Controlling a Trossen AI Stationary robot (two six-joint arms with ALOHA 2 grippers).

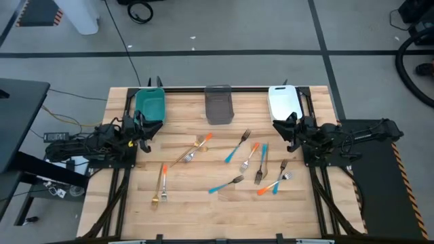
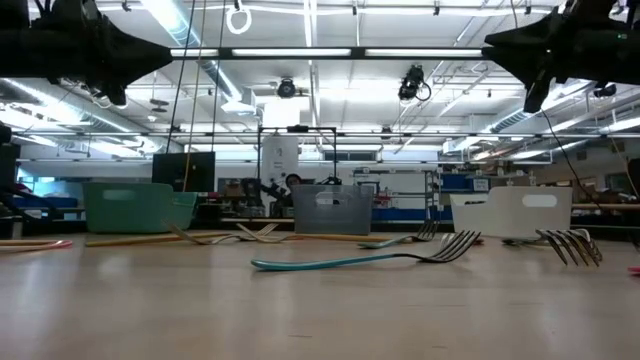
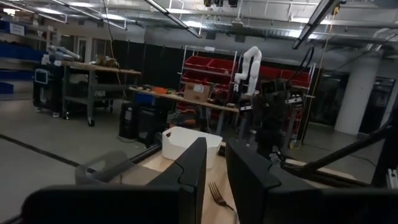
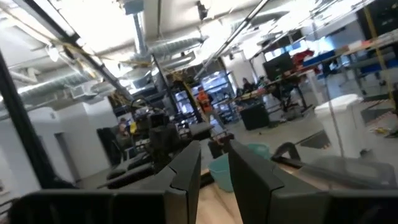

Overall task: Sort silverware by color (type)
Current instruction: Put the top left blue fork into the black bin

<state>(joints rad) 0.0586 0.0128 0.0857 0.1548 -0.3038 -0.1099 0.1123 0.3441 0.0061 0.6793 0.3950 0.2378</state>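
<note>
Left claw (image 1: 144,129) empty, slightly parted, right claw (image 1: 287,130) likewise

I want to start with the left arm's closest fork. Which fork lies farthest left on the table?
The golden-tan-handled fork, lying beside an orange-handled one near the front left, tines toward the front edge; every other fork lies further right.

Orange, blue, tan forks (image 1: 237,159) scattered flat, mid-table.
</note>
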